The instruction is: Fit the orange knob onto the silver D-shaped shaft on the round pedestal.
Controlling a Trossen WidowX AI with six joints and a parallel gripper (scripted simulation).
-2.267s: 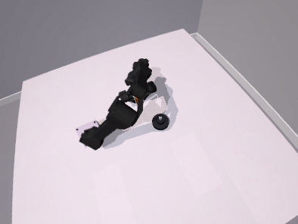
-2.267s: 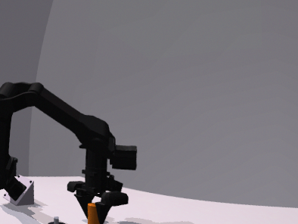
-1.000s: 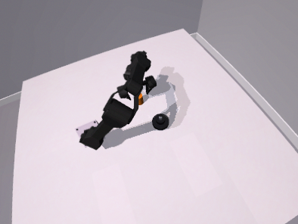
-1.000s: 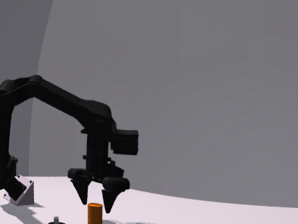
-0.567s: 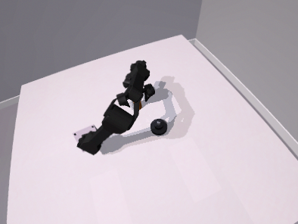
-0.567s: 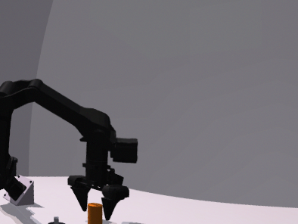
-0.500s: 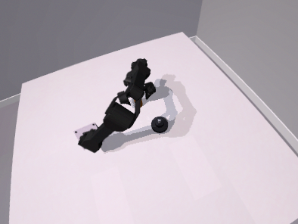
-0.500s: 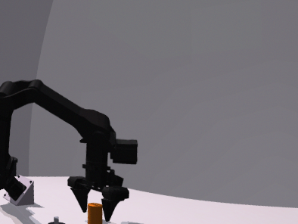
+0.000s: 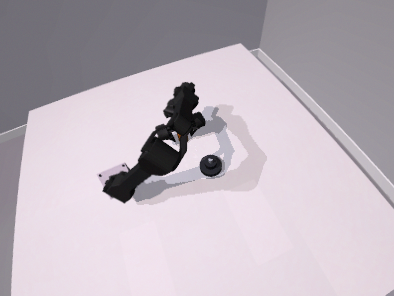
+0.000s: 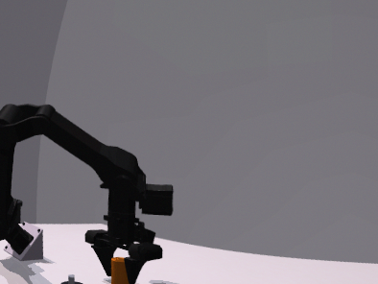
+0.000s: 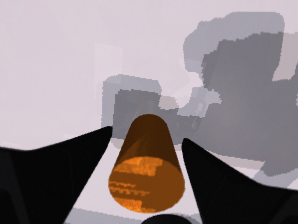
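The orange knob (image 9: 179, 136) (image 10: 118, 272) (image 11: 146, 185) stands upright as a plain cylinder; its underside is hidden. My gripper (image 10: 121, 279) (image 11: 147, 136) is open around the knob, one finger on each side, with a narrow gap on both sides in the wrist view. In the top view the arm mostly covers the fingers. The black round pedestal (image 9: 203, 168) (image 11: 170, 219) stands apart from the knob, with the silver shaft (image 9: 210, 159) (image 10: 71, 278) upright and bare on it. The shaft's flat side cannot be made out.
The arm's pale mounting bracket (image 9: 112, 172) (image 10: 35, 247) is at the left. The pale table (image 9: 75, 240) has its back edge beyond the arm. Arm shadows fall around the knob and pedestal. Grey walls stand behind.
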